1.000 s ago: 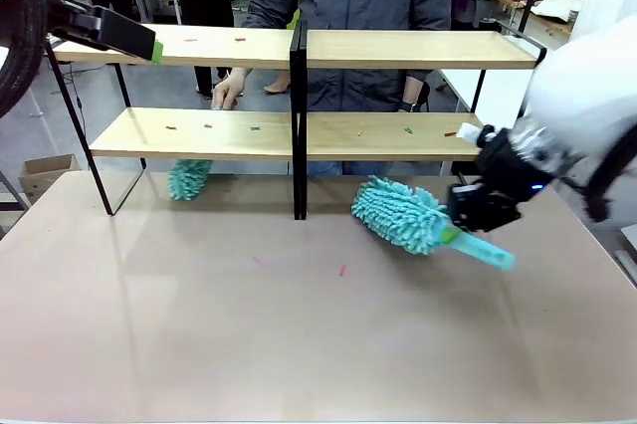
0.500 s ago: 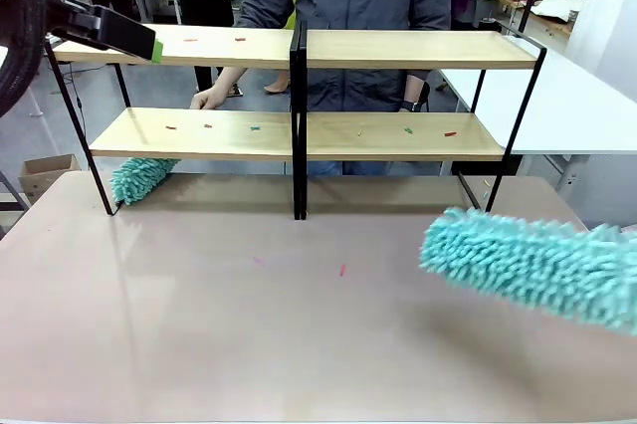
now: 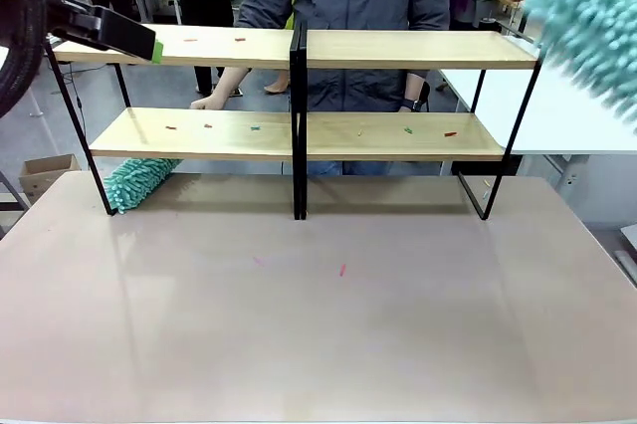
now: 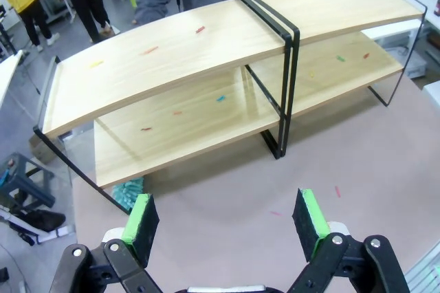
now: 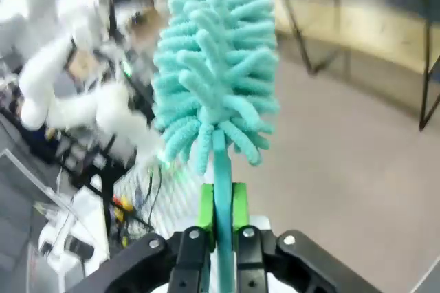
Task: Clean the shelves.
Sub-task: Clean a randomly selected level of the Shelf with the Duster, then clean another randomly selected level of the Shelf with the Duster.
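1. Our teal duster [image 3: 593, 18] is no longer low over the table [image 3: 318, 344]: we see it up at the top right corner, blurred, by the upper board's end
2. Our right gripper [image 5: 221, 208] pinches its smooth handle [image 5: 221, 162] between green pads [image 5: 205, 205]; the head is a shaggy brush of fat strands
3. Our left gripper [image 4: 227, 214] hangs by the top board's left end, fingers [image 4: 141, 219] wide apart, holding nothing
4. The shelves [image 3: 398, 49] stand at the table's far side: two long pale wood boards in a thin black frame, specked with coloured scraps [image 3: 255, 128]
5. The person's hand [image 3: 212, 102] is at the lower board's back edge; a second duster [image 3: 139, 183] lies under its left end, moved left
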Controlling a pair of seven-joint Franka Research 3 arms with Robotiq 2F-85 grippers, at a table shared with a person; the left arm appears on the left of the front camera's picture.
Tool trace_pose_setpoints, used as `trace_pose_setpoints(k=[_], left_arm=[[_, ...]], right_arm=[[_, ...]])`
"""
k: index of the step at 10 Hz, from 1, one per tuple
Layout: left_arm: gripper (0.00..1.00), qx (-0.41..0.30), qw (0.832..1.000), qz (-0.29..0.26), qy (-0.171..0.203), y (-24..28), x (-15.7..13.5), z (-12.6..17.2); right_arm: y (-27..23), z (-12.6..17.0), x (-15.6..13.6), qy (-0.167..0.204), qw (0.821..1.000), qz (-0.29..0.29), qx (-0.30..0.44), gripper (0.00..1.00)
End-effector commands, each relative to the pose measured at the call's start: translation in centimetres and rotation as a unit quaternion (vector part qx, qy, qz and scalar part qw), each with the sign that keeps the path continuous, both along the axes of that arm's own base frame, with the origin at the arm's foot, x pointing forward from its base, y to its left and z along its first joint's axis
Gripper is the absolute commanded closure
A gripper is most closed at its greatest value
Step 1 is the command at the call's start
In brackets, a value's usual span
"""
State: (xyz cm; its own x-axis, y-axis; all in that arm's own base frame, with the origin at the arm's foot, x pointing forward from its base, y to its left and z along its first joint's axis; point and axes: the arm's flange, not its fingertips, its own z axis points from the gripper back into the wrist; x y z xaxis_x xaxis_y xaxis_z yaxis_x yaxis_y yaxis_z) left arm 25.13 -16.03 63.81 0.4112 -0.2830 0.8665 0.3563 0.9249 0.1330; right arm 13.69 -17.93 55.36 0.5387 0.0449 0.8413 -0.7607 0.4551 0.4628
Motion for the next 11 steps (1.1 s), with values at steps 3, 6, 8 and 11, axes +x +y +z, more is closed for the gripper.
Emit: trace_pose_setpoints(k=[3,6,8,11], left_arm=[[0.00,0.002,1.000,0.005,-0.001,0.1,-0.1,0.1],[0.00,0.002,1.000,0.005,-0.001,0.1,-0.1,0.1],[0.00,0.002,1.000,0.005,-0.001,0.1,-0.1,0.1],[0.00,0.002,1.000,0.005,-0.001,0.1,-0.1,0.1]], right_arm=[[-1.9,-0.5,0.6,-0.030,0.996,-0.044,0.066,0.88],[-1.9,-0.5,0.6,-0.030,0.996,-0.044,0.066,0.88],[-1.9,-0.5,0.6,-0.030,0.996,-0.044,0.066,0.88],[-1.9,-0.5,0.6,-0.030,0.996,-0.044,0.066,0.88]])
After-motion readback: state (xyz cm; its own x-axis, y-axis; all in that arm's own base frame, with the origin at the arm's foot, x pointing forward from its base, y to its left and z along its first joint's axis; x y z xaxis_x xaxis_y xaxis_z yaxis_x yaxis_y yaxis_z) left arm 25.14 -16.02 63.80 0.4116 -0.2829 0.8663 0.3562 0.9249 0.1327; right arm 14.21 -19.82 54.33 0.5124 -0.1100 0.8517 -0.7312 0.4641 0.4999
